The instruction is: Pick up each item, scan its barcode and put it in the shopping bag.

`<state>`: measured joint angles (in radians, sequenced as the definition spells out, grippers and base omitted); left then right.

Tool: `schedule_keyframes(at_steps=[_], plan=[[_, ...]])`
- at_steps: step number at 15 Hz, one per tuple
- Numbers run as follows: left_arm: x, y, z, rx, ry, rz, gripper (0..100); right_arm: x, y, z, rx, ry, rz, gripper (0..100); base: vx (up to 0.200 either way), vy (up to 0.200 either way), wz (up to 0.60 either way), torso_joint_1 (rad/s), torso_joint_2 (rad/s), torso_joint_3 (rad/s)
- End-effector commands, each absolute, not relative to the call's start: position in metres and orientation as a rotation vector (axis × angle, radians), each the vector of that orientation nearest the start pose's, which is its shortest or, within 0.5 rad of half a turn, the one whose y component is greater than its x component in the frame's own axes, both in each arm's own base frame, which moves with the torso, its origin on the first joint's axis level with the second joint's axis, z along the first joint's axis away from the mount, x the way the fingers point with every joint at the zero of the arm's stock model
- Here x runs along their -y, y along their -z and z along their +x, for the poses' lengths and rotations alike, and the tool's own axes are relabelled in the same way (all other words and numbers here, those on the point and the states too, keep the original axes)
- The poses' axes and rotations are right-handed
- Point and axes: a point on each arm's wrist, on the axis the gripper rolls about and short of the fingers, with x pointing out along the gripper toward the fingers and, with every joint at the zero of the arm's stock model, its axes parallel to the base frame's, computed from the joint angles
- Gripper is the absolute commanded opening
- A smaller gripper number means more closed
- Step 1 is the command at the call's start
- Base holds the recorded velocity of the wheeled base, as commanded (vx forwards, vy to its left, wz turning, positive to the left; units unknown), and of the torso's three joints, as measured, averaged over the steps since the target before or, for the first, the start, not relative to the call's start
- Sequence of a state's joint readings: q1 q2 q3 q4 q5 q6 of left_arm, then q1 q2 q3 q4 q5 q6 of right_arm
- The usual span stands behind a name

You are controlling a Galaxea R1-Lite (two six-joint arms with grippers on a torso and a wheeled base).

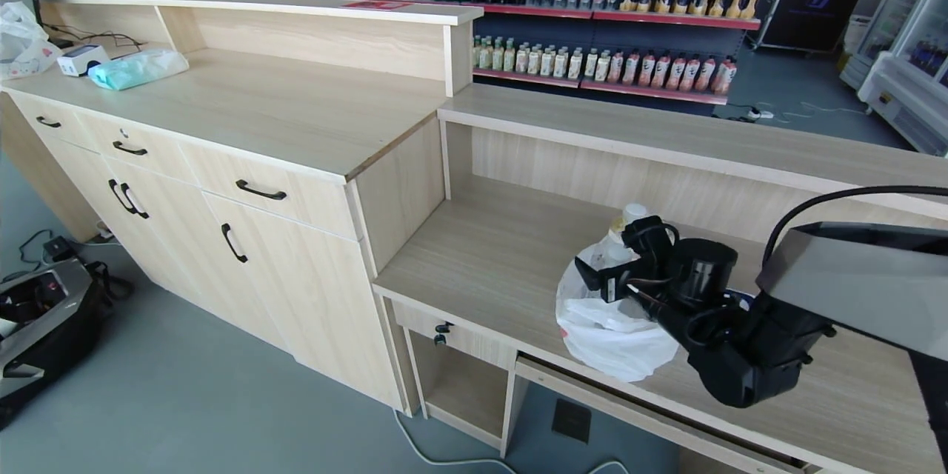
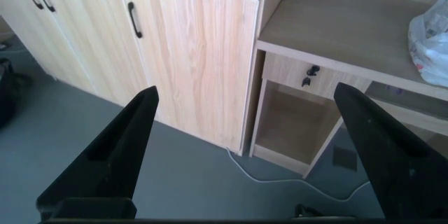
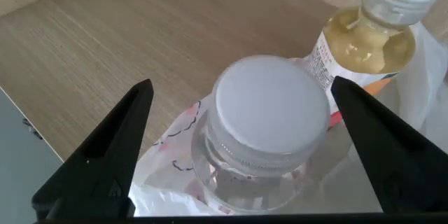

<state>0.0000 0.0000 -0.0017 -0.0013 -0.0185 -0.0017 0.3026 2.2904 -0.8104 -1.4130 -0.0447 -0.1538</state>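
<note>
— One tabletop (image 1: 503,252), the shopping bag (image 1: 607,341) on it, a clear bottle (image 3: 231,171) upright inside. Which arm's nearer?

— The right tool (image 3: 240,84): straddling its cap (image 3: 273,108) from above, wide open, gripping nothing. The left tool (image 2: 246,89), open and empty too, hangs well apart over the floor (image 2: 182,175).
</note>
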Motion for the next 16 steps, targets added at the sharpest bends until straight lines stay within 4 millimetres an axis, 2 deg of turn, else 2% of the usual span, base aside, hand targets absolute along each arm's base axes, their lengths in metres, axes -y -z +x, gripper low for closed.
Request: schedule_keyframes(at_steps=[1,2,3,4,5,8,9,10,12,14,16], plan=[[0.0,-0.076,-0.023,0.003,0.018,-0.002,100,-0.093,-0.138,0.339,0.06,-0.221,-0.207,100,0.0,0.0,0.0,0.0,0.0,0.0],[0.0,-0.076,-0.023,0.002,0.018,-0.003,100,-0.079,-0.158,0.325,0.061,-0.192,-0.242,100,0.0,0.0,0.0,0.0,0.0,0.0],[0.0,-0.076,-0.023,0.002,0.018,-0.003,100,-0.079,-0.158,0.325,0.061,-0.192,-0.242,100,0.0,0.0,0.0,0.0,0.0,0.0],[0.0,-0.076,-0.023,0.003,0.018,-0.002,100,-0.043,-0.186,0.295,-0.003,-0.105,-0.333,100,0.0,0.0,0.0,0.0,0.0,0.0],[0.0,-0.076,-0.023,0.003,0.018,-0.002,100,-0.018,-0.193,0.277,-0.072,-0.034,-0.389,100,0.0,0.0,0.0,0.0,0.0,0.0],[0.0,-0.076,-0.023,0.003,0.018,-0.002,100,0.044,-0.207,0.233,-0.168,0.202,-0.386,100,0.0,0.0,-0.6,0.001,0.0,0.004],[0.0,-0.076,-0.023,0.003,0.018,-0.002,100,0.065,-0.206,0.221,-0.225,0.291,-0.373,100,0.0,0.0,-0.6,0.017,0.0,0.002],[0.0,-0.076,-0.023,0.003,0.018,-0.003,100,0.074,-0.205,0.216,-0.25,0.33,-0.366,100,0.0,0.0,-0.6,0.012,0.0,0.002],[0.0,-0.076,-0.023,0.003,0.018,-0.002,100,0.116,-0.191,0.198,-0.357,0.495,-0.321,100,0.0,0.0,-0.6,0.002,0.0,0.002],[0.0,-0.076,-0.023,0.003,0.018,-0.002,100,0.145,-0.176,0.204,-0.381,0.517,-0.28,100,0.0,0.0,-0.6,0.002,0.0,0.0],[0.0,-0.076,-0.023,0.003,0.018,-0.003,100,0.172,-0.153,0.219,-0.342,0.499,-0.253,100,0.0,0.0,0.0,0.0,0.0,0.0]])
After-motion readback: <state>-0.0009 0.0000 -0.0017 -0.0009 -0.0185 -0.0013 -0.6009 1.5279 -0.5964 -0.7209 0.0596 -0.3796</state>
